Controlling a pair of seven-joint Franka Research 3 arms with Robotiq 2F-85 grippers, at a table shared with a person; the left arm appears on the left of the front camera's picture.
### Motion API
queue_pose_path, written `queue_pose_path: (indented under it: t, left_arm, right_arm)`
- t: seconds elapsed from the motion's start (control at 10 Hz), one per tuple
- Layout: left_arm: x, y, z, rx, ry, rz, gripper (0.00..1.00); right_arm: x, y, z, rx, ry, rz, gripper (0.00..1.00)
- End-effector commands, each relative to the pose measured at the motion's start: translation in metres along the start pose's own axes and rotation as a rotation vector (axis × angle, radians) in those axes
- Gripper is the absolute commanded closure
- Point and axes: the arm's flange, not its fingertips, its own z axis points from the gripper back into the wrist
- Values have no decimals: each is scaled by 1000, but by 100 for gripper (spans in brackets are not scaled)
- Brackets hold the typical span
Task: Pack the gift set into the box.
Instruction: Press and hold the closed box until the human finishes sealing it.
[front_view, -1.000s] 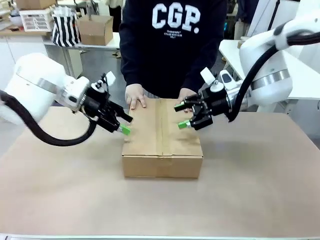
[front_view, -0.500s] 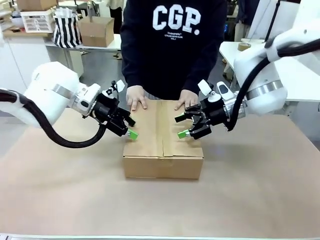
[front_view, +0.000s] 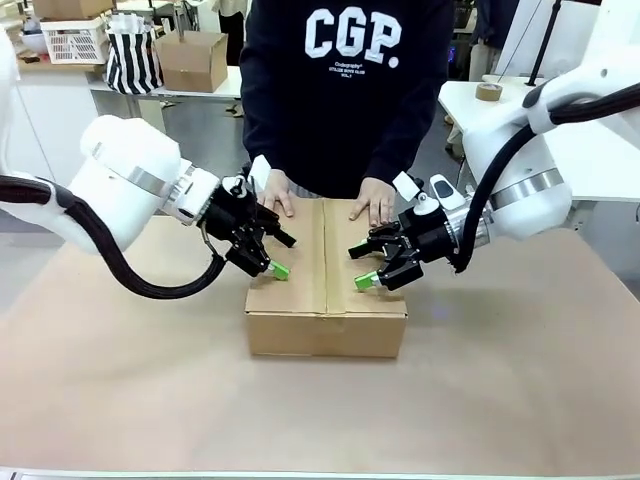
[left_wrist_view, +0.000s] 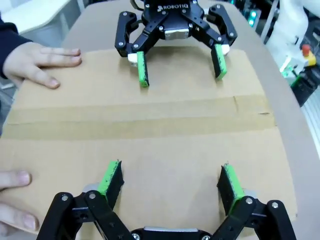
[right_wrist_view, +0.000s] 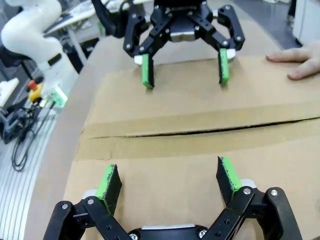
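Note:
The box (front_view: 325, 300) sits mid-table with its top flaps folded flat and a seam running down the middle. The gift set is hidden. My left gripper (front_view: 282, 256) hovers open over the box's left top edge, its green pads spread above the cardboard (left_wrist_view: 165, 115). Facing it, my right gripper (front_view: 360, 266) hovers open over the right top edge. In the left wrist view the left gripper (left_wrist_view: 170, 172) looks across at the right gripper (left_wrist_view: 180, 62). The right wrist view has the right gripper (right_wrist_view: 170, 175) facing the left gripper (right_wrist_view: 182, 67). The person's hands (front_view: 272, 190) (front_view: 375, 200) press on the far flap ends.
The person stands close against the table's far edge. Bare brown tabletop (front_view: 320, 410) surrounds the box. Behind, a counter holds a smaller carton (front_view: 190, 58), a striped bag (front_view: 132, 55) and a white basket (front_view: 75, 38). A tape roll (front_view: 489, 91) lies on the white table at right.
Both grippers have moved down over the box top, the left one also inward. The person's hands stay on the flaps. Both grippers remain open.

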Motion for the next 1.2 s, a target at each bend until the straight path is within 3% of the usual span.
queue_pose_path:
  t: [0.0, 0.2, 0.4, 0.5, 1.1]
  left_arm:
    - [-17, 1, -10, 7, 10, 3, 0]
    - [-26, 1, -14, 54, 6, 15, 0]
    - [-27, 1, -13, 18, -14, 73, 0]
    - [-7, 2, -4, 17, -24, 38, 0]
    - [-7, 2, -4, 17, -24, 38, 0]
  right_arm:
    - [-8, 1, 0, 11, 19, -53, 0]
    - [-10, 0, 2, -27, 30, -28, 0]
    - [0, 0, 1, 0, -3, -19, 0]
    - [0, 0, 1, 0, -3, -19, 0]
    - [0, 0, 1, 0, -3, -19, 0]
